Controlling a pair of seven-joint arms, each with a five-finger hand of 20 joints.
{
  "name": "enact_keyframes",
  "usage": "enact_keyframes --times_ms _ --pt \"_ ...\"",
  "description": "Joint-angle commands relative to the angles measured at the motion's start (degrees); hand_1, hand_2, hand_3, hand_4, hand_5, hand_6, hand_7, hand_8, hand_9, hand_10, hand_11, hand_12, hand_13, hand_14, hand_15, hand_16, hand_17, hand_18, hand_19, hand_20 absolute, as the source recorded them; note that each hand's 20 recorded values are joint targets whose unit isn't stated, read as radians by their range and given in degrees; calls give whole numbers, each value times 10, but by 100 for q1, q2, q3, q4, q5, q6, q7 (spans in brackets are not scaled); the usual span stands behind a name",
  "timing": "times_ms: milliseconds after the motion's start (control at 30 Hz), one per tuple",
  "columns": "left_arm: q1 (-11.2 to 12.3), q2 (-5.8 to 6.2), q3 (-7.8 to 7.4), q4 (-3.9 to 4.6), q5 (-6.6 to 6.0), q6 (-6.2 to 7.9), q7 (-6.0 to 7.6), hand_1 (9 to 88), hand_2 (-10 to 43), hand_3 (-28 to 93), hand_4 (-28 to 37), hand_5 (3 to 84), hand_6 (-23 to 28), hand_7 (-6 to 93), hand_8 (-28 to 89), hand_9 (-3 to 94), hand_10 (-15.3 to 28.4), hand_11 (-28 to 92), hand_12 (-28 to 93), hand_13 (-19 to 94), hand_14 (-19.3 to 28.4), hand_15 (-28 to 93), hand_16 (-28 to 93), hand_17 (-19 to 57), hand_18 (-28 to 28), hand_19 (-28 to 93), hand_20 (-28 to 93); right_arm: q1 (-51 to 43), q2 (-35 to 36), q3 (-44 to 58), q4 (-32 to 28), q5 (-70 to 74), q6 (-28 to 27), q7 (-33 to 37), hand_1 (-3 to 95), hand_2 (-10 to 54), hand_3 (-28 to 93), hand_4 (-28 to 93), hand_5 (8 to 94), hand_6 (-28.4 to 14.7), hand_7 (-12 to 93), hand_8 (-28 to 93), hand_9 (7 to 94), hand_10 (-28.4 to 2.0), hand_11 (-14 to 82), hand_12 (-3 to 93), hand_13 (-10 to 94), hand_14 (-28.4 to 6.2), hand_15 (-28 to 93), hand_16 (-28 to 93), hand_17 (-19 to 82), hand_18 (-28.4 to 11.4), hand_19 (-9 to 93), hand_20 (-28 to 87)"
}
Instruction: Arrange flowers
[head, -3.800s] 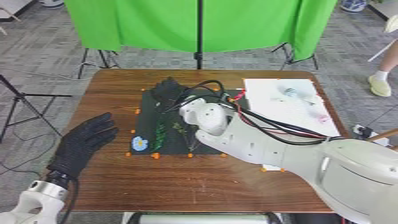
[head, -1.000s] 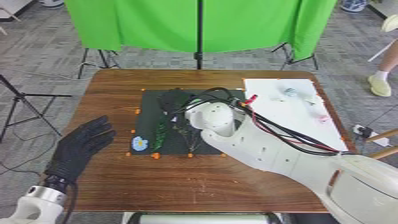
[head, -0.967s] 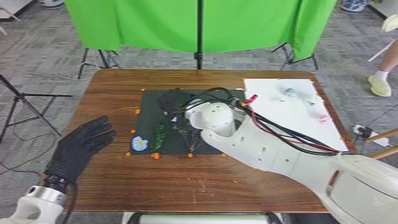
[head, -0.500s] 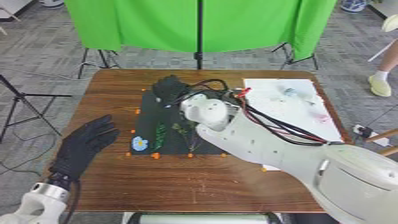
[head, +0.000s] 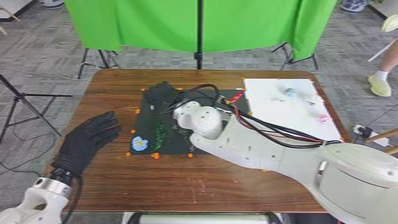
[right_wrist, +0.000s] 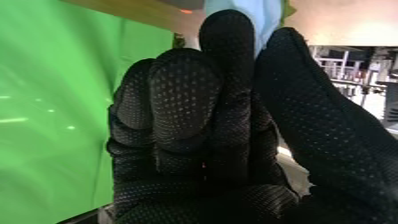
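Black-gloved left hand (head: 86, 140): over the table's left edge, pointing forward; fingers nearly straight, loosely together, thumb a little out, holding nothing.
Left margin: a strip of the brown wooden table (head: 108, 167) between this hand and the dark rectangular mat (head: 146, 126).
Blue flower-shaped piece (head: 139, 143): at the mat's near left corner.
Green leafy stem (head: 160, 137): just right of the blue piece, running front to back.
Black-gloved right hand (head: 161, 95): over the mat's far left part, pointing left. Wrist view, same hand (right_wrist: 191, 197): thumb closed toward the nearest finger, other fingers side by side, slightly bent.
Hold: light-blue, petal-like piece (right_wrist: 263, 11) pinched between thumb and nearest finger; rest of its outline hidden.
White jointed right arm (head: 266, 150): slants in from near right, low across the mat's near right corner; black cables (head: 282, 134) loop along it.
Near room: broad band of brown wood between mat and near table edge.
White sheet (head: 271, 107): right of the mat, near the table's right edge; pale-blue item (head: 290, 92) and pink item (head: 323, 118) on it.
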Motion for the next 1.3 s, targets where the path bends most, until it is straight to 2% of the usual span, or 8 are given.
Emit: enact_keyframes --times_ms 33,300,600,767,800,1000,1033,1300 --pt "12 8 22 41 26 -87 -73 244 19 695 -261 372 49 187 -82 319 128 236 173 245 156 358 -5 -88 208 495 79 130 -57 -65 76 -94 222 288 521 -93 762 -283 636 34 557 -32 893 -18 156 448 797 -11 612 278 366 -151 797 388" --pt "18 1 11 48 27 -97 -55 244 19 695 -260 372 49 187 -82 319 128 237 174 245 156 357 -4 -88 207 494 79 81 -35 63 39 -138 -42 260 471 -78 741 -283 592 27 534 -59 846 -27 133 415 756 -15 629 275 341 -151 785 397" --pt "91 -28 -9 29 31 -85 -4 244 19 696 -262 372 49 185 -82 318 129 237 173 245 157 358 -5 -88 207 494 79 14 -2 193 -13 -91 20 297 436 -74 736 -283 576 24 525 -60 807 -38 201 353 742 -20 639 260 332 -151 775 408" --pt "300 -142 -98 -46 31 -26 107 244 20 695 -261 372 50 184 -82 319 129 237 174 245 156 358 -5 -88 207 494 79 -96 173 648 -351 -7 193 131 373 -56 767 -283 562 15 488 -49 751 -64 302 267 727 -31 655 254 324 -158 778 415" --pt "328 -184 -142 -58 29 -57 24 243 20 695 -260 372 50 184 -82 319 129 237 174 245 156 358 -5 -88 207 494 79 -238 282 900 -540 -124 93 91 347 -50 788 -283 551 12 463 -49 725 -76 332 249 713 -36 666 252 320 -161 779 415" --pt "542 -359 -251 -131 21 -9 20 243 19 696 -260 372 49 185 -81 319 129 238 174 245 156 358 -4 -88 208 494 79 -661 1150 1822 -1484 -93 -187 -60 257 -15 833 -282 460 -9 421 -204 573 -97 372 240 593 -67 682 223 282 -172 778 409" --pt "462 -379 -260 -92 19 -6 -36 243 18 696 -261 372 49 185 -81 319 129 238 174 245 156 358 -4 -88 207 494 79 -722 1278 2013 -1525 -103 -267 -111 247 -16 834 -282 435 -15 415 -200 532 -100 365 233 555 -71 661 204 262 -174 756 400" --pt "682 -509 -338 -187 24 41 -21 243 18 697 -262 372 49 187 -83 319 129 239 172 245 156 359 -5 -88 208 494 79 -1567 3051 3009 -2413 90 -399 158 241 -55 864 -283 312 -30 382 -184 354 -110 293 219 348 -90 444 137 164 -179 608 321"
